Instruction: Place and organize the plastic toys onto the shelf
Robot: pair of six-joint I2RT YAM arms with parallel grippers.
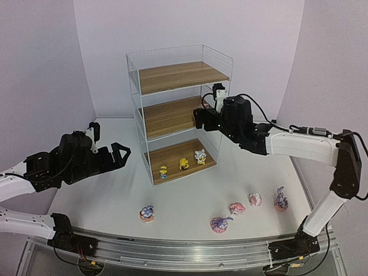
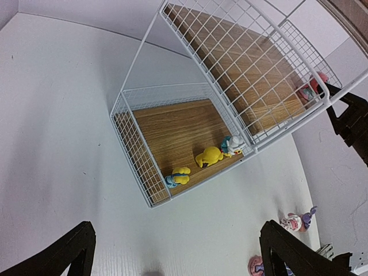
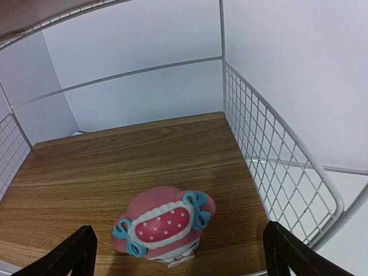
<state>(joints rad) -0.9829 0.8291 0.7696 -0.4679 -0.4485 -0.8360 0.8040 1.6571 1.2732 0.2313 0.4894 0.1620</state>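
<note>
Nearest the arm bases, five of the plastic toys sit loose on the counter [image 1: 103,195]. One purple bunny [image 1: 147,213] is at about seven o'clock from the foot of the shelf [image 1: 172,75]. At five o'clock there is a scatter: a second purple bunny [image 1: 221,223], a pink figure [image 1: 236,208], a pink-white figure [image 1: 255,199] and a third purple bunny [image 1: 280,199]. Farther in, the left arm [image 1: 69,164] hovers at the shelf's nine o'clock with the left jaws spread wide and empty. On the bottom board [image 2: 172,129], three yellow and white figures [image 1: 184,164] stand in a row along the front edge. Above them, the right arm [image 1: 299,144] reaches in from three o'clock to the middle board [image 3: 115,155]. The right jaws are wide apart there, with a pink toy [image 3: 161,227] standing between the fingertips [image 3: 75,253], apparently touched by neither. The top board [image 1: 190,72] is bare. The likely trouble is in drawing back: the pink toy seems close to the board's open edge, so a finger that drifts sideways could tip it or sweep it off. The right arm is also close to the wire frame, and a snag there could jolt the shelf and topple the small figures below.
</note>
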